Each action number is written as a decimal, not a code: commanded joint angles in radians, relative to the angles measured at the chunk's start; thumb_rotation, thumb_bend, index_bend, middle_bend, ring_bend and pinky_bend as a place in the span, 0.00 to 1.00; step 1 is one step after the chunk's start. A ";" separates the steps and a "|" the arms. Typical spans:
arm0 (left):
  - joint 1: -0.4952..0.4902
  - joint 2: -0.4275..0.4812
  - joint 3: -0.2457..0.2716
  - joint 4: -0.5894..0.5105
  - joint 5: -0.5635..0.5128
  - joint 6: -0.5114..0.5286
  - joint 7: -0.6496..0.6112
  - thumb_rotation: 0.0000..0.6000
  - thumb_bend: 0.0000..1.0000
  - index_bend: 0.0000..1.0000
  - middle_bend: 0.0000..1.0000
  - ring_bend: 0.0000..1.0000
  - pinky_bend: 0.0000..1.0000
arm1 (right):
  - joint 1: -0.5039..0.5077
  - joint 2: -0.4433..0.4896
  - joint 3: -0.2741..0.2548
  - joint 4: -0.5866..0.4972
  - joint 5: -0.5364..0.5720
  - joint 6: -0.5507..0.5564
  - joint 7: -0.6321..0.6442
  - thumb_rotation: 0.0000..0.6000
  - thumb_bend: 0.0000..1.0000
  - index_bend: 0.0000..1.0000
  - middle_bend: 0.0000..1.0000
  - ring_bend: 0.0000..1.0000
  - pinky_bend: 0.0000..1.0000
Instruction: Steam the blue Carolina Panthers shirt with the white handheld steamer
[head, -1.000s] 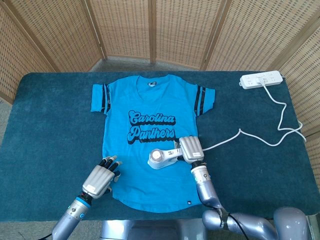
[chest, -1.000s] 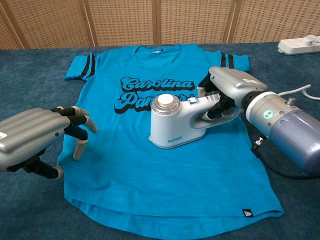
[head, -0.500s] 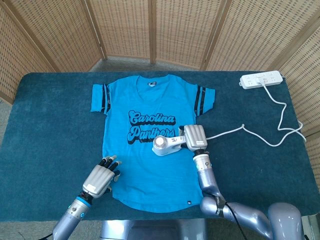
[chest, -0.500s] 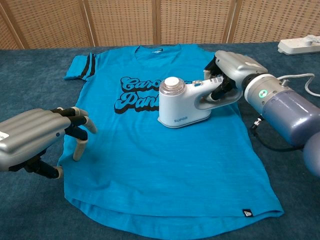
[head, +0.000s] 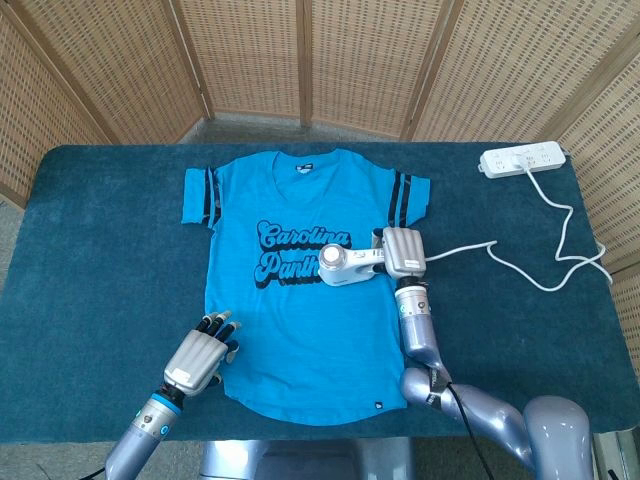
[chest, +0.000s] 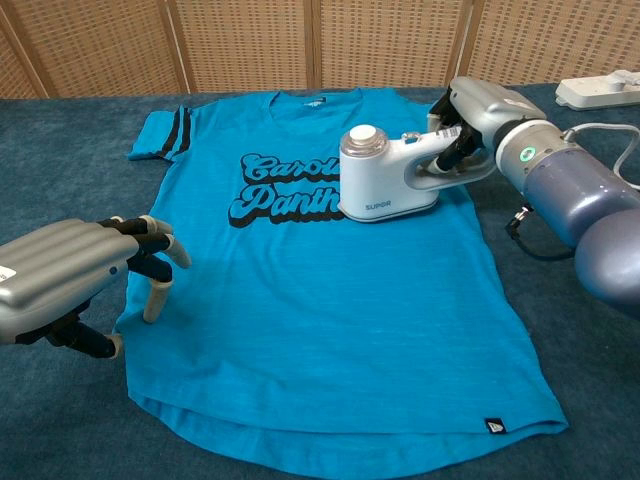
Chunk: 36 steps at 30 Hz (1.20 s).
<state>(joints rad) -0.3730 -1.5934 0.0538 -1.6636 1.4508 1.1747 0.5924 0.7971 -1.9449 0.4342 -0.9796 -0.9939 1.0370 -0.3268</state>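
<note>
The blue Carolina Panthers shirt (head: 290, 300) (chest: 300, 300) lies flat on the table, collar away from me. The white handheld steamer (head: 345, 263) (chest: 385, 180) stands on the shirt over the right end of the lettering. My right hand (head: 404, 252) (chest: 480, 115) grips its handle from the right. My left hand (head: 200, 358) (chest: 70, 275) hovers over the shirt's lower left hem, holding nothing, its fingers curved down and apart, fingertips (chest: 155, 300) near the cloth.
A white power strip (head: 522, 159) (chest: 600, 90) lies at the far right of the dark blue table (head: 100, 250). Its white cord (head: 560, 250) loops along the right side toward the steamer. Wicker screens (head: 320, 60) stand behind the table.
My right hand has slid the steamer up the shirt from the middle onto the lettering. The left hand has stayed where it was.
</note>
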 joint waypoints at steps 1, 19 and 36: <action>0.000 0.000 0.000 0.000 0.000 0.000 0.000 0.83 0.38 0.61 0.25 0.11 0.15 | -0.002 -0.004 -0.008 0.008 0.001 -0.005 0.007 1.00 0.33 0.66 0.64 0.59 0.46; 0.004 0.008 0.004 0.004 0.009 0.007 -0.019 0.82 0.38 0.61 0.25 0.11 0.15 | -0.043 0.012 -0.090 -0.089 -0.038 0.006 -0.001 1.00 0.33 0.66 0.64 0.59 0.46; 0.002 0.004 0.003 0.012 0.018 0.006 -0.030 0.83 0.38 0.61 0.25 0.11 0.15 | -0.137 0.120 -0.190 -0.309 -0.088 0.045 -0.007 1.00 0.33 0.66 0.64 0.59 0.46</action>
<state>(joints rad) -0.3712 -1.5895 0.0573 -1.6514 1.4683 1.1807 0.5627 0.6721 -1.8376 0.2573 -1.2700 -1.0736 1.0750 -0.3348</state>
